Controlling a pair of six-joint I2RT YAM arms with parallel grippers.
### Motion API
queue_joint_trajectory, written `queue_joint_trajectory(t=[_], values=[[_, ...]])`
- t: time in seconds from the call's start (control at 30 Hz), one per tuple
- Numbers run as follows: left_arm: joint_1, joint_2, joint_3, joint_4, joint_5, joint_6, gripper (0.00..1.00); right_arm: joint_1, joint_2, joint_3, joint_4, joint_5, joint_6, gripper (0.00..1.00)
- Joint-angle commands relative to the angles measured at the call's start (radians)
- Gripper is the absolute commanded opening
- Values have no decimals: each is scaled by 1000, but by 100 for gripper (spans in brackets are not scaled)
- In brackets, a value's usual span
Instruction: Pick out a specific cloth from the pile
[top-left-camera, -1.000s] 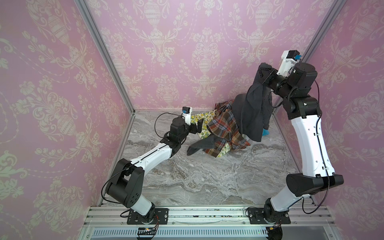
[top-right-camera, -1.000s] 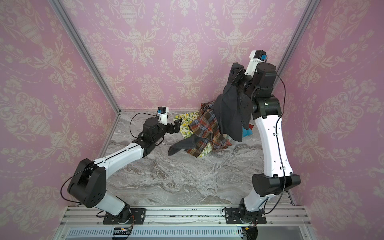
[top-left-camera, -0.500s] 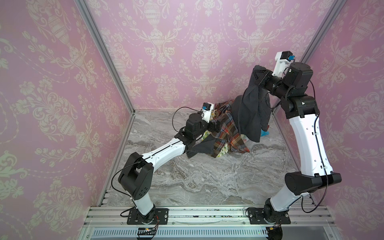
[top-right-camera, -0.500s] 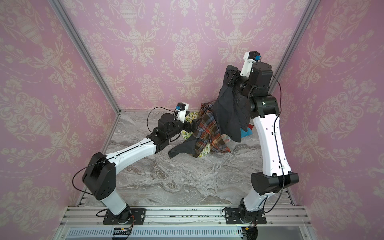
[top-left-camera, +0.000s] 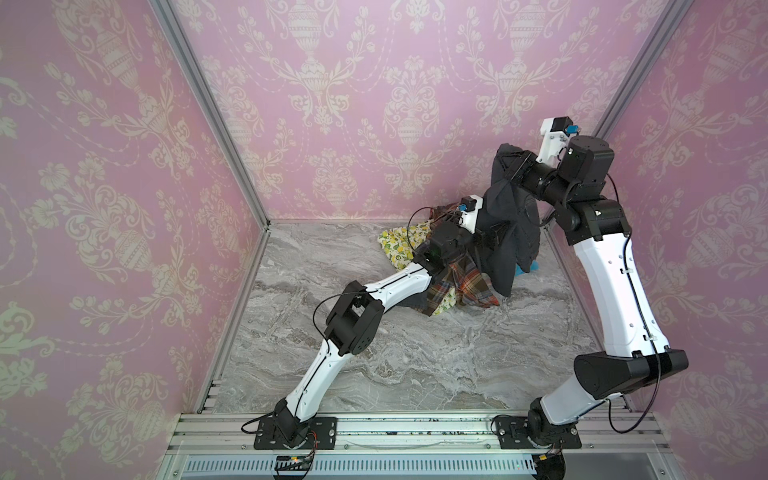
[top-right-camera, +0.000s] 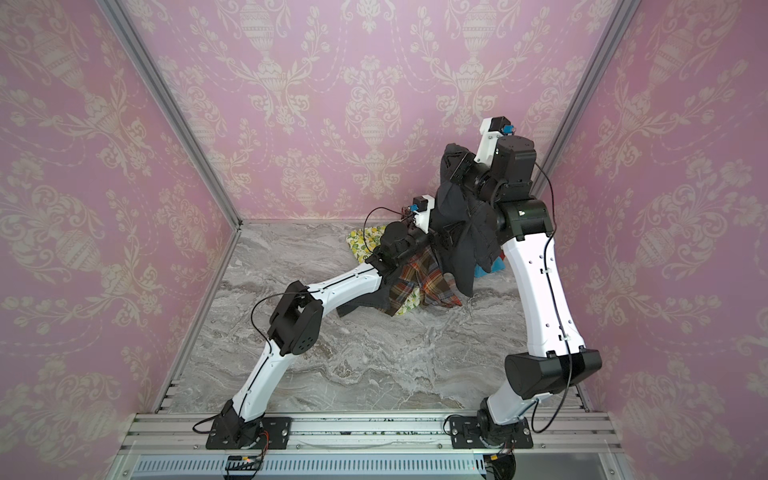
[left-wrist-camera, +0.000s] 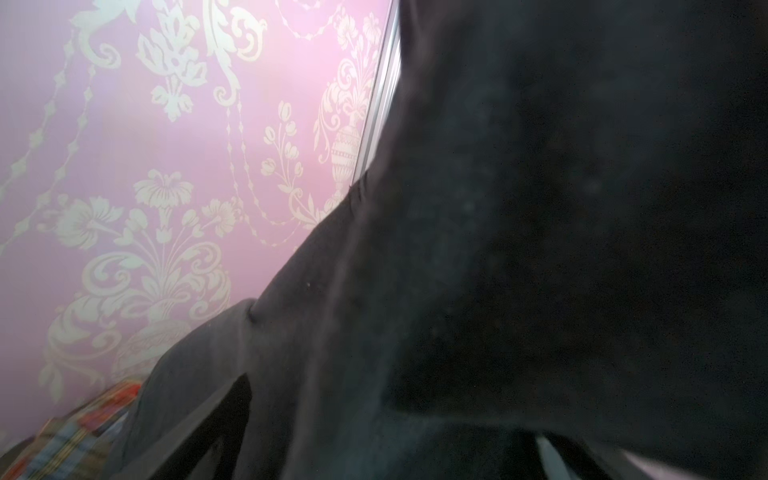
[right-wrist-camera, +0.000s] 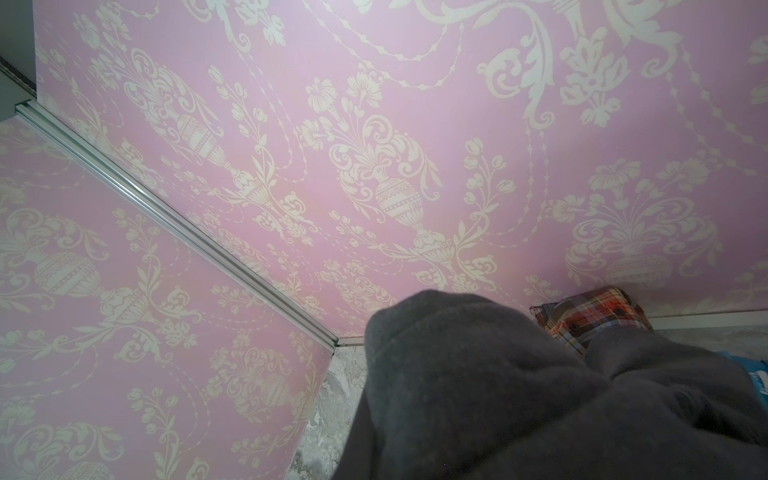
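Both top views: you've got a grey marble surface (top-left-camera: 374, 353) boxed in by pink damask walls (top-left-camera: 332, 104). Your right jaws, raised high, are pinching the cloth (top-left-camera: 505, 232), which hangs below them onto the pile (top-left-camera: 469, 286). Your left jaws are spread against the drape. Left wrist: dark cloth (left-wrist-camera: 540, 249) blocks most of it. Right wrist: cloth (right-wrist-camera: 478, 395) hides the jaws.
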Motion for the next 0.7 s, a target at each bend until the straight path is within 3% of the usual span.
queue_joint_trajectory(t=[0.0, 0.23, 0.3, 0.43, 0.5, 0.67], values=[[-26, 102, 194, 57, 25, -83, 99, 9, -34, -14, 93, -30, 29, 0], [-52, 415, 739, -124, 22, -64, 98, 8, -43, -73, 109, -50, 31, 0], [-48, 421, 739, -113, 12, -59, 69, 8, -64, -124, 129, -53, 37, 0], [-35, 323, 576, -35, 24, -71, 8, 5, -106, -240, 128, -42, 12, 0], [-33, 292, 554, -47, 33, -76, 0, -2, -137, -305, 125, -12, 2, 0], [-29, 192, 469, -84, 56, -100, 0, -64, -233, -496, 144, 38, -35, 0]])
